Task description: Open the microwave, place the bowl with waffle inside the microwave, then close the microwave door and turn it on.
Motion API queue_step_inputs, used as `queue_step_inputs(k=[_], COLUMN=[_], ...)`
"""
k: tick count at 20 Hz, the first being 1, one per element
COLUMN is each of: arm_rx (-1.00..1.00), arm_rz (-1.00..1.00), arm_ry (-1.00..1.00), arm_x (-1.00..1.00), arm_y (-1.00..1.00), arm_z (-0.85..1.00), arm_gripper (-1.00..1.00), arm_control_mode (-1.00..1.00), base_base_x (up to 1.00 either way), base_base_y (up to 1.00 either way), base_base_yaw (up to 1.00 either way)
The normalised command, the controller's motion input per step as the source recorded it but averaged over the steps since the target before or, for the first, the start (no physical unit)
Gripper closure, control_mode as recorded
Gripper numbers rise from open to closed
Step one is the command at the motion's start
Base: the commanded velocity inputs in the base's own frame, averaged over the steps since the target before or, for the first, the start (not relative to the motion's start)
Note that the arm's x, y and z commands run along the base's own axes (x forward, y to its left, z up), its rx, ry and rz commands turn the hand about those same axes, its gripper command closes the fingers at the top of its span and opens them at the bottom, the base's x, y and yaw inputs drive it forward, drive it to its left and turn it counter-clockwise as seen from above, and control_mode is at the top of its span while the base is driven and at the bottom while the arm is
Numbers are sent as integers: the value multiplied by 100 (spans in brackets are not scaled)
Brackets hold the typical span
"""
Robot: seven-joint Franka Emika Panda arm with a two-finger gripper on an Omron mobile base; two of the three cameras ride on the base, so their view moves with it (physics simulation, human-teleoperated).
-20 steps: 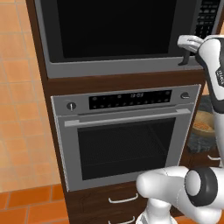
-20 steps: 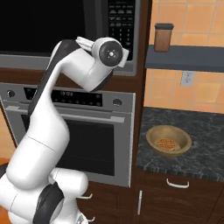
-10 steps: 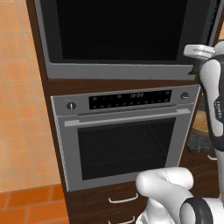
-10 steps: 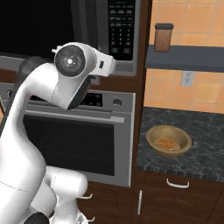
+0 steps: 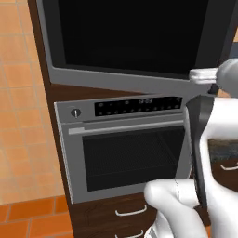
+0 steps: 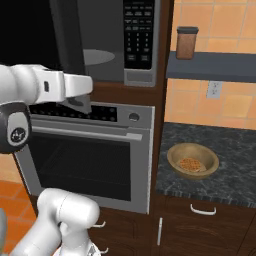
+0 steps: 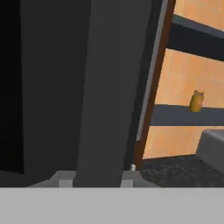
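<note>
Between the tool's fingertips stands the grey edge of the swung-out microwave door, the tool straddling it.

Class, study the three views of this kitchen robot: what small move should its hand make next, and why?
Probably keep swinging the microwave door wider. It stands partly open, the turntable visible inside, and in the hand view the hand straddles the door's edge. The bowl with waffle waits on the counter, needing a clear opening.
</note>
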Motion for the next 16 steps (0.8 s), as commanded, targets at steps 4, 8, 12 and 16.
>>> queue_step_inputs(k=[4, 8, 12, 16], arm_rx=[-41, -33, -23, -6], arm_rz=[-42, -43, -39, -13], arm_ry=[14, 1, 0, 0], arm_x=[-100, -100, -89, -9], arm_y=[42, 48, 72, 41], arm_z=[-32, -25, -39, -10], arm_gripper=[100, 100, -100, -100], arm_control_mode=[-100, -100, -100, -100], base_base_x=[0, 0, 0, 0], base_base_y=[0, 0, 0, 0], base_base_yaw=[0, 0, 0, 0])
